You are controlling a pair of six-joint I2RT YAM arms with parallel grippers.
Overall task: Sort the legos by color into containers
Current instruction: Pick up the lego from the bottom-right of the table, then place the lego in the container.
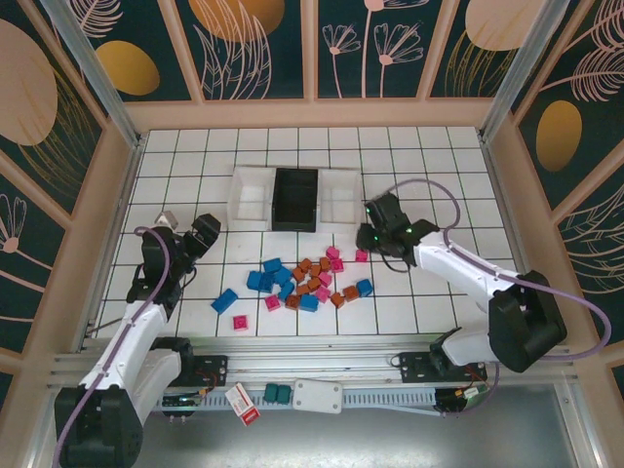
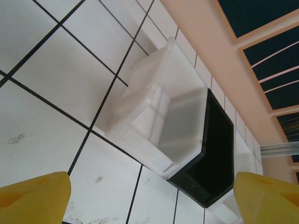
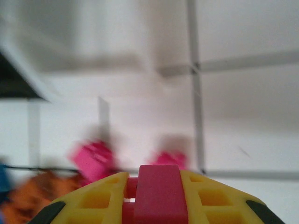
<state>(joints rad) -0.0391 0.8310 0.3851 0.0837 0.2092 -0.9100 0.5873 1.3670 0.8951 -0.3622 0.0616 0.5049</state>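
- Legos, small plastic bricks in blue, orange-brown and pink (image 1: 304,281), lay scattered mid-table, just nearer than the row of rectangular bins.
- The right gripper (image 1: 369,240) pinched one pink brick (image 3: 160,191) squarely between its yellow fingers (image 3: 93,205), at the heap's far right edge.
- The left gripper (image 1: 208,231) hung spread and empty, left of the heap.
- The best move was probably to carry the lifted brick across, then release low over the right white bin (image 1: 343,177).
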